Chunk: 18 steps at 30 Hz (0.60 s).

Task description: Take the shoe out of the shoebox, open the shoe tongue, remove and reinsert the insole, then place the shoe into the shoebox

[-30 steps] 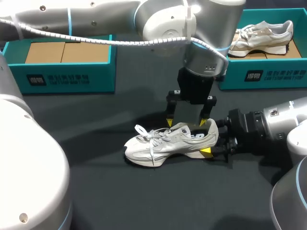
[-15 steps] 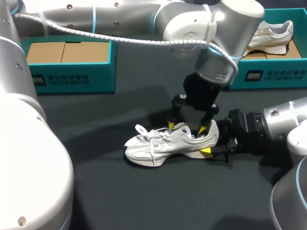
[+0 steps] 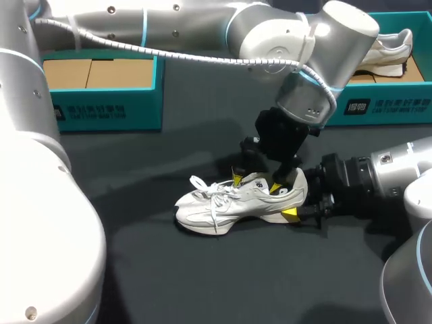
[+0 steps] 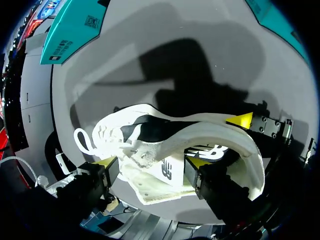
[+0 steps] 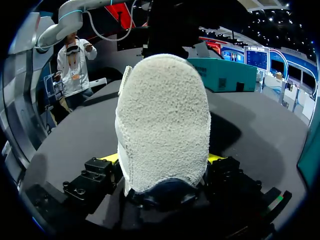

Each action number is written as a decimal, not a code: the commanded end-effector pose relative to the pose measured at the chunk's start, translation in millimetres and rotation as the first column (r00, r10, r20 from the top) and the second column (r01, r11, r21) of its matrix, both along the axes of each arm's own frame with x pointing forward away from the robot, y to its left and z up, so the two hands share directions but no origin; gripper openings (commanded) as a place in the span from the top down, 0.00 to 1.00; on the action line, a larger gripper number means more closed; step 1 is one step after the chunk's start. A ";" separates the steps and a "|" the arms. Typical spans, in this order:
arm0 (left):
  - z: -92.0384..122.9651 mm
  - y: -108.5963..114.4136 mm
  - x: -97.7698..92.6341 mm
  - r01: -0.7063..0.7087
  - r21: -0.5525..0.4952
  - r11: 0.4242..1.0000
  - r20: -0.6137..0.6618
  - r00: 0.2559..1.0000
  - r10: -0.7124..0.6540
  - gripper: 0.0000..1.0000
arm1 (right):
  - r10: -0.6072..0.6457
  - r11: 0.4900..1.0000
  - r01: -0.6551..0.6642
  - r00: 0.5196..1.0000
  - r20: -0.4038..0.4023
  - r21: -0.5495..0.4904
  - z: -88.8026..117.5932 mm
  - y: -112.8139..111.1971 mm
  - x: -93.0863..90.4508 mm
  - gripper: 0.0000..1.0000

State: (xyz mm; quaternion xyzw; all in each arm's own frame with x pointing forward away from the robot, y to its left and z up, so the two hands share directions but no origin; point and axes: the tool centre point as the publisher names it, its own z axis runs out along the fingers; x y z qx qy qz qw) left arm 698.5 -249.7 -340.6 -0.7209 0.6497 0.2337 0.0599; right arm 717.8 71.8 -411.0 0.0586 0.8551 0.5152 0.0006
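Left gripper (image 3: 256,183) points down, fingers spread wide — right gripper (image 3: 292,204) lies level just beside them, clamped tight

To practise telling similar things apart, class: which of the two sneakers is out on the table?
The white sneaker in the middle, its heel in the right claw; the other sneaker lies in the teal shoebox at far right.

Bright light from above, soft shadows

The dark table (image 3: 169,270) is evenly lit in the head view. In the left wrist view it looks washed pale, with a heavy shadow beyond the shoe (image 4: 150,150).
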 end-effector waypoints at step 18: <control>19.7 19.5 -17.1 -0.137 -0.029 0.990 0.086 0.987 0.139 0.62 | 0.000 1.000 0.000 1.000 -0.002 -0.003 -0.3 0.4 -0.1 1.00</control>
